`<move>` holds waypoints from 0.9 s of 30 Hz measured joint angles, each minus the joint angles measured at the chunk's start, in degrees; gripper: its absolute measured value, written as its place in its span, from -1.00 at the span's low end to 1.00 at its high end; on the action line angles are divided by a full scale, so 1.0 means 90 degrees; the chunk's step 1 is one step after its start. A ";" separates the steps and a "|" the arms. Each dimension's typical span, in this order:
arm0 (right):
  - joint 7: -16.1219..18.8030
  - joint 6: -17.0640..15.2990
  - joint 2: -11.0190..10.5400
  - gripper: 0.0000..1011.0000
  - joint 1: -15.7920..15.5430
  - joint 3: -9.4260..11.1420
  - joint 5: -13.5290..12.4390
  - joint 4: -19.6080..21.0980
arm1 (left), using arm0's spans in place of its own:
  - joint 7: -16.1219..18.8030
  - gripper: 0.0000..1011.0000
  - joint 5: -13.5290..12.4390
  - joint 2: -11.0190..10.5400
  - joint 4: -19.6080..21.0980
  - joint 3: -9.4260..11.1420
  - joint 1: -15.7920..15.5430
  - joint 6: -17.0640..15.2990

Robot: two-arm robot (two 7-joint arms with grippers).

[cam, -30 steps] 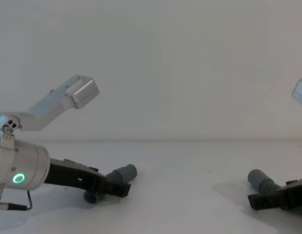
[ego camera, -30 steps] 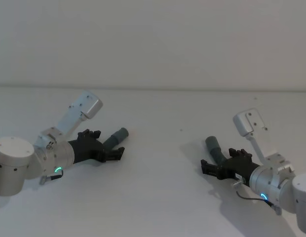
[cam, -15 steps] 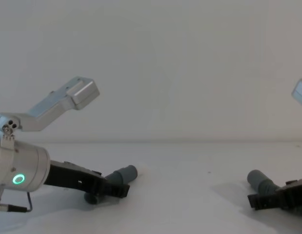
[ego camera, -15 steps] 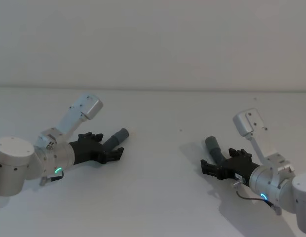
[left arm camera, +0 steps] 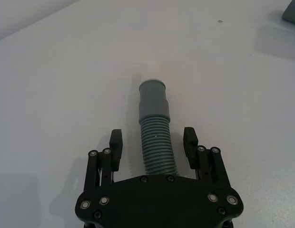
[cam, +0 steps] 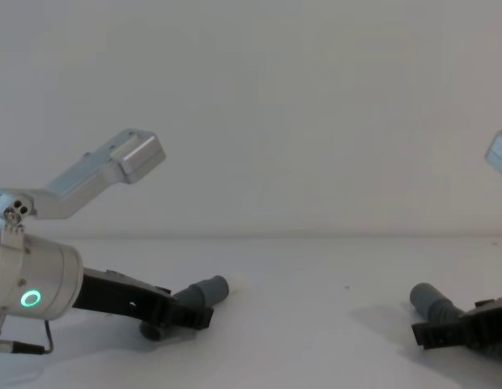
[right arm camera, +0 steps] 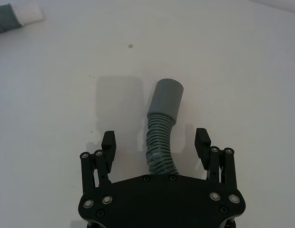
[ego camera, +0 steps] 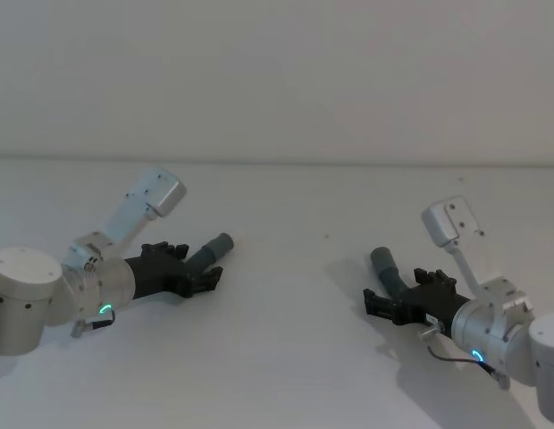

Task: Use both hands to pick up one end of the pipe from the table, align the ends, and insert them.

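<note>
Now both ends lie on the worktop (ego camera: 286, 357), well apart. Left gripper (left arm camera: 152, 137): jaws apart, straddling the white-tipped end (left arm camera: 153, 99) at its ribs, no contact. Right gripper (right arm camera: 156, 137): jaws apart around the plain end (right arm camera: 167, 97).

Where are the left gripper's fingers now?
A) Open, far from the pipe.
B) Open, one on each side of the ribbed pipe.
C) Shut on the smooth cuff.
B: the left gripper is open, its fingers flanking the pipe with a gap on each side.
</note>
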State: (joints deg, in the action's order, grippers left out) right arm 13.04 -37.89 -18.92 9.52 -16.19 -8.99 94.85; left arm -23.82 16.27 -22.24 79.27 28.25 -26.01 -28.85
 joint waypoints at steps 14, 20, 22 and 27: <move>0.0000 0.0000 0.0000 0.98 0.0000 0.0000 0.0000 0.0000 | -0.0002 0.34 0.0001 0.0000 0.0000 0.0000 0.0005 -0.0019; -0.0001 0.0000 0.0000 0.81 0.0000 0.0000 -0.0001 0.0000 | -0.0002 0.27 0.0002 0.0000 -0.0002 0.0000 0.0004 -0.0021; 0.0000 0.0000 0.0000 0.74 0.0000 0.0000 0.0000 0.0000 | -0.0002 0.24 0.0002 0.0000 -0.0003 0.0000 0.0004 -0.0022; 0.0000 0.0000 0.0000 0.44 0.0000 0.0000 0.0000 0.0000 | -0.0002 0.18 0.0001 0.0000 -0.0005 0.0000 0.0004 -0.0024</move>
State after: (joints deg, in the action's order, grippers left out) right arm 13.04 -37.89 -18.91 9.52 -16.19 -8.99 94.85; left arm -23.84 16.28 -22.24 79.23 28.25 -25.97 -29.07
